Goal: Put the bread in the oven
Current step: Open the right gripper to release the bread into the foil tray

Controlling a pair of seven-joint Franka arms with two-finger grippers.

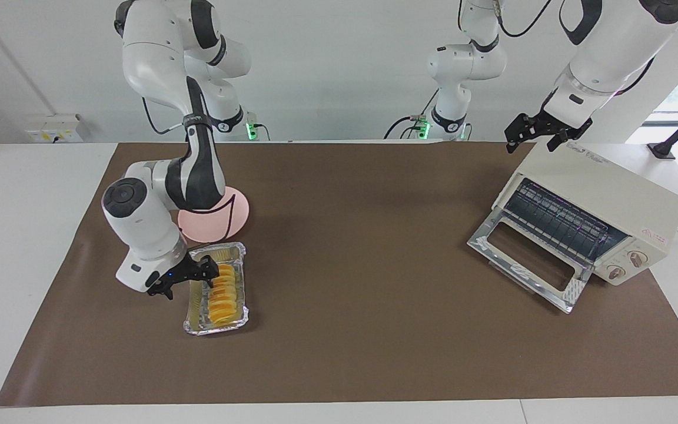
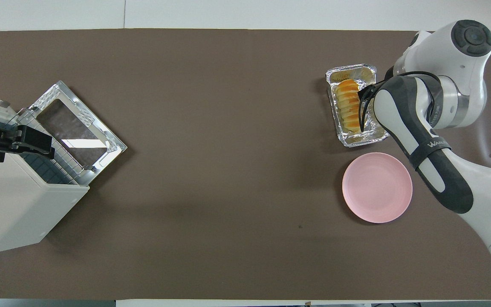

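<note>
The bread [image 1: 223, 296], a ridged golden loaf, lies in a crinkled foil tray [image 1: 196, 321] toward the right arm's end of the table; it also shows in the overhead view [image 2: 348, 106]. My right gripper [image 1: 186, 280] is open and low at the tray's edge, with one finger over the tray next to the bread's nearer end and the other outside the tray. The cream-white oven [image 1: 604, 188] stands at the left arm's end with its glass door [image 1: 527, 259] dropped open and the wire rack showing. My left gripper [image 1: 538, 136] is open above the oven's top.
A round pink plate [image 1: 230, 227] sits beside the tray, nearer to the robots, partly under the right arm. A brown mat [image 1: 362, 265] covers the table between tray and oven. A power cord runs from the oven off the table's end.
</note>
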